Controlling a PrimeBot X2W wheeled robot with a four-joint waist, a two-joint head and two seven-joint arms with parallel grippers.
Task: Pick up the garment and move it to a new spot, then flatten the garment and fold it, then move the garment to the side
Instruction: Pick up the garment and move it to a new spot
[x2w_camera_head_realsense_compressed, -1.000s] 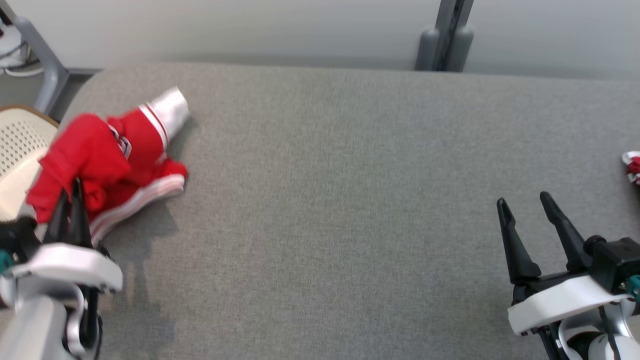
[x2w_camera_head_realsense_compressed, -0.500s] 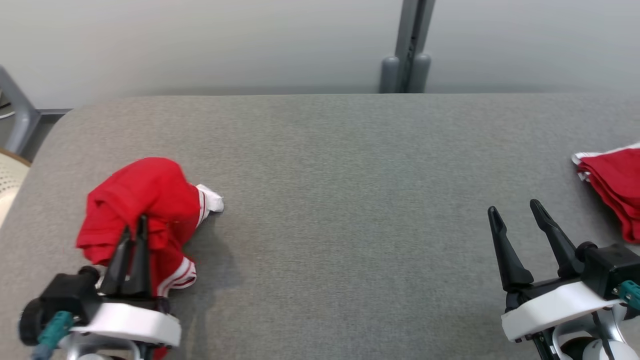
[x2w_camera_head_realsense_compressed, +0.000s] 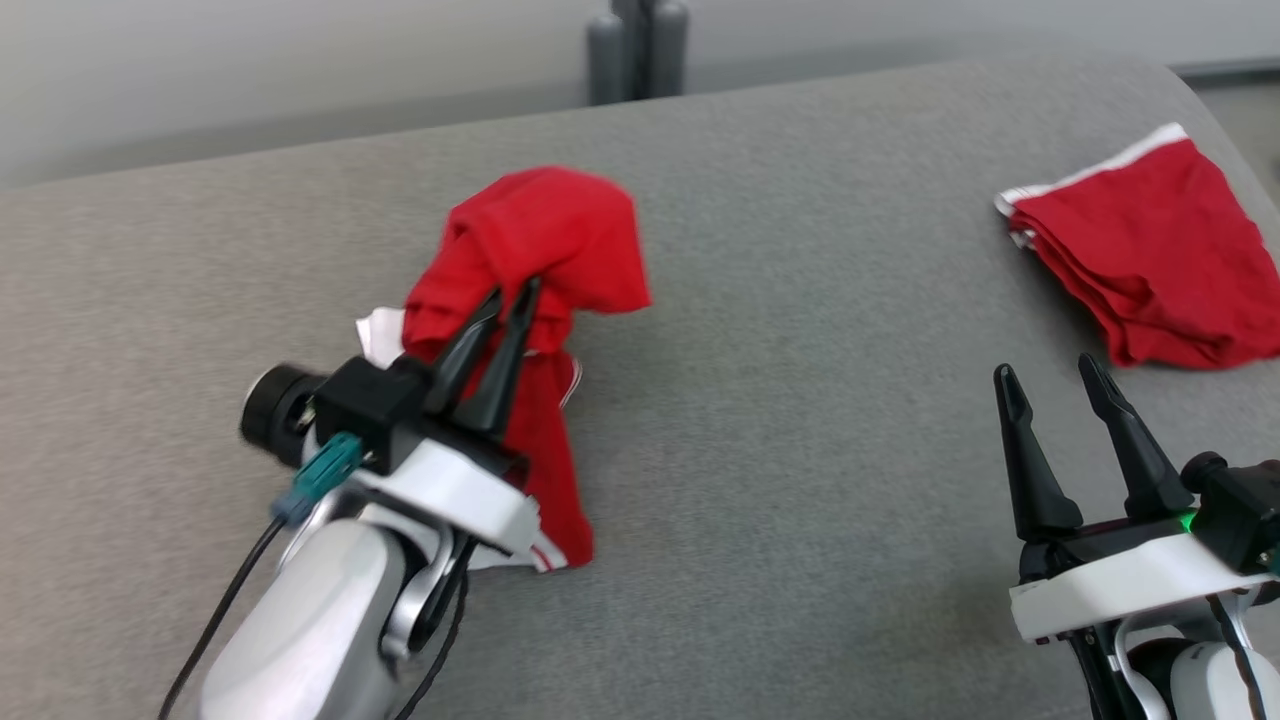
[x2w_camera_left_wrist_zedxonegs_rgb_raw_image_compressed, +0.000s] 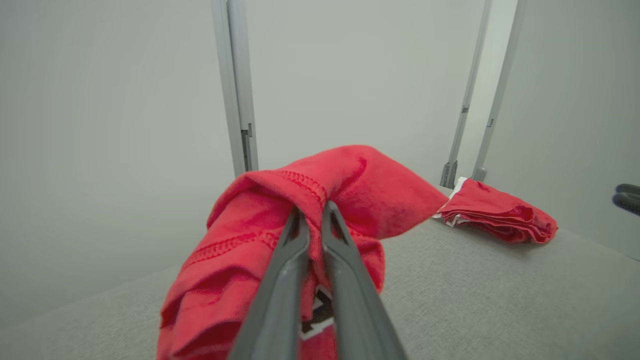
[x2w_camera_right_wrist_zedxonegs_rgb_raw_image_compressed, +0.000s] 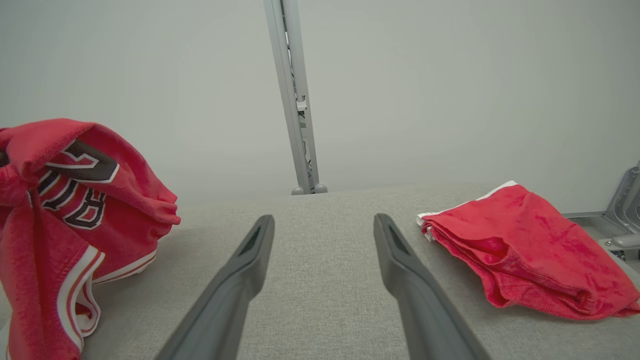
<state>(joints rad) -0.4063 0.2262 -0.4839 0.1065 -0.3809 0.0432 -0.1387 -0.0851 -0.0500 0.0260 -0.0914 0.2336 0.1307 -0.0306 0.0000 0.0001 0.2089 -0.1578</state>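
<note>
- Right gripper (x2w_camera_head_realsense_compressed: 1046, 368): stands spread wide, grips nothing, over grey table (x2w_camera_head_realsense_compressed: 800, 450).
- Left gripper (x2w_camera_head_realsense_compressed: 514, 290): pinches shut on red garment (x2w_camera_head_realsense_compressed: 560, 230), bunched and draped from the fingertips, left of centre.
- Folded red cloth (x2w_camera_head_realsense_compressed: 1150, 260): lies far right.

The garment (x2w_camera_right_wrist_zedxonegs_rgb_raw_image_compressed: 75, 235) (lettering half hidden) runs off the right wrist view's edge.

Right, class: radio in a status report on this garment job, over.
Left fingers shut on crumpled red jersey garment, partly lifted. Right fingers open, empty. Folded red cloth far right, clear of it.
</note>
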